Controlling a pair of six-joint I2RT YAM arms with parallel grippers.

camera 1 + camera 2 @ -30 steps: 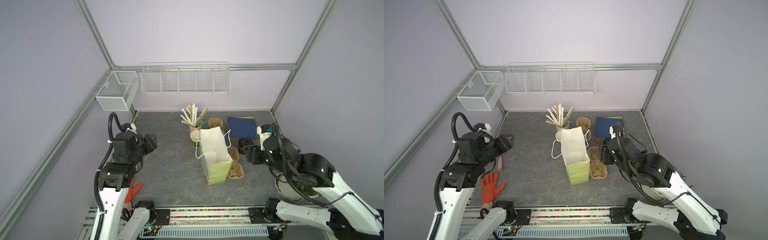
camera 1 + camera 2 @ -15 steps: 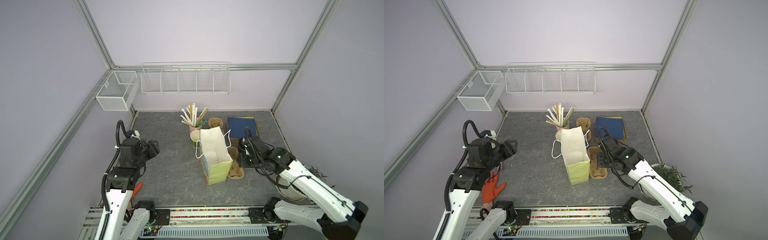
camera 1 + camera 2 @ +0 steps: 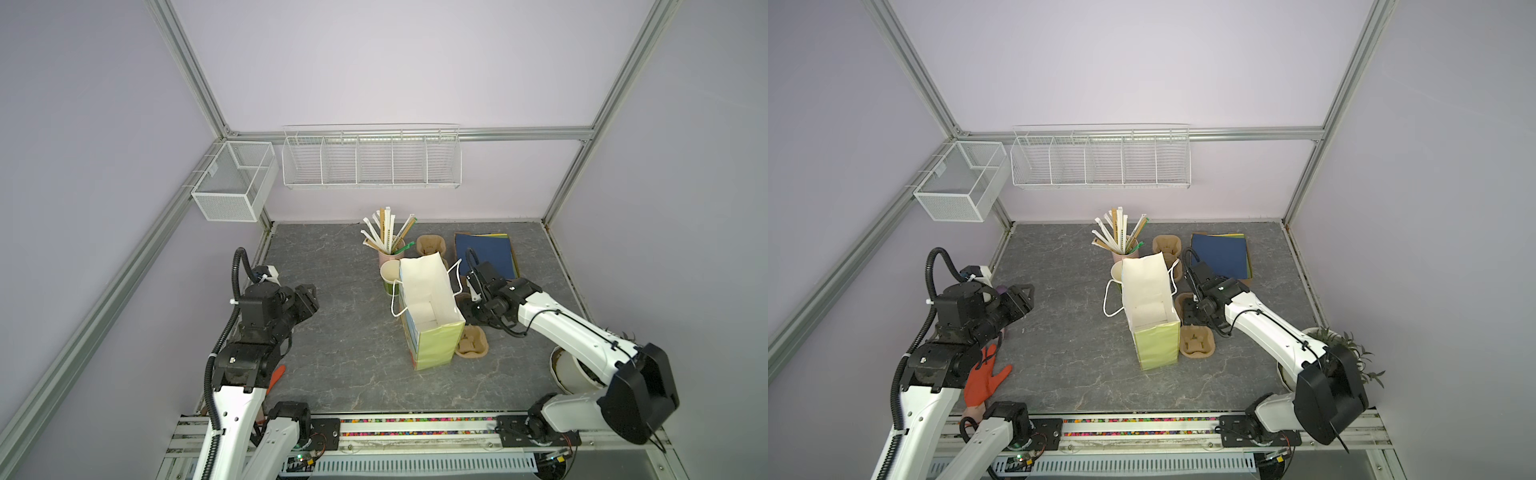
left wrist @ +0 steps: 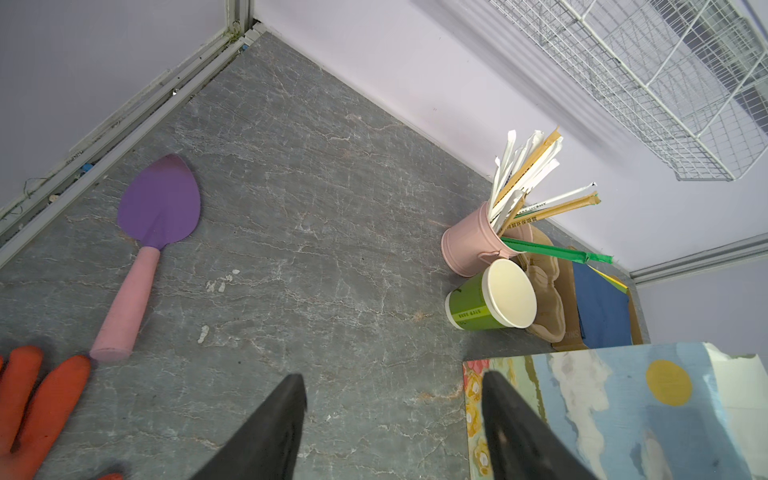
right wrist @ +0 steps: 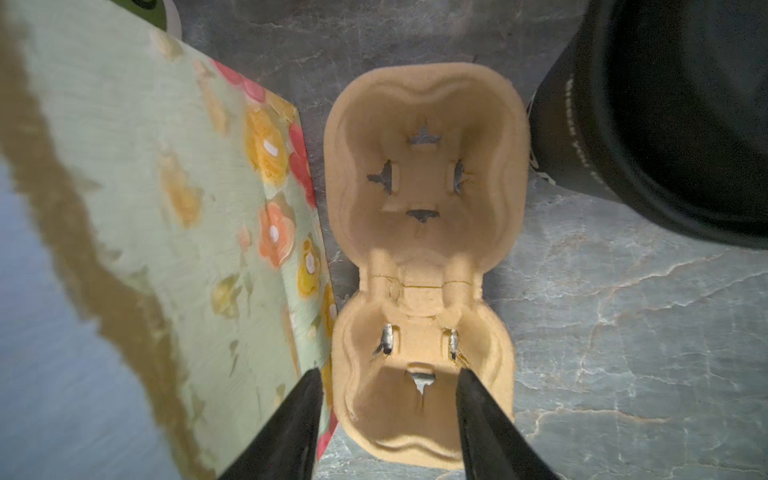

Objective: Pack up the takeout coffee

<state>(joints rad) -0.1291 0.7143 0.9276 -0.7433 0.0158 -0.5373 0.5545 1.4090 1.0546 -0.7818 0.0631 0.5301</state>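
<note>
Scene: a grey stone-look worktop (image 3: 332,365) in a pale lilac booth, seen from above, with a robot arm at each front corner.
Takeout coffee: the black paper cup (image 5: 665,124), with pale print on its side, shows only in the right wrist view. It sits just beside the pulp carrier, on the side away from the bag. In both top views the right arm covers that spot.
Right end effector (image 5: 386,376): jaws partly spread and gripping nothing, low over one cell of the brown two-cell pulp carrier (image 5: 422,266). It looks aimed at the carrier rather than the cup, probably so the carrier can be dealt with before the cup is bagged.
Left end effector (image 4: 390,376): jaws wide apart and empty, well to the left of the bag. It is likely waiting to steady the bag.
Paper bag (image 3: 436,347): upright in the middle, mouth open upward, apparently empty and ready for loading from above.
In the way: the bag wall stands right against the carrier, leaving little room for a finger there.
Around: a green paper cup (image 4: 473,309) and a pink cup of wrapped straws (image 4: 469,245) stand behind the bag. Nearby are a second carrier (image 3: 430,245) and a blue folder (image 3: 484,253). A purple trowel (image 4: 158,203) and an orange glove (image 4: 33,395) lie at the left, and a potted plant (image 3: 1360,357) stands front right. A wire basket (image 3: 370,160) hangs on the back wall.
</note>
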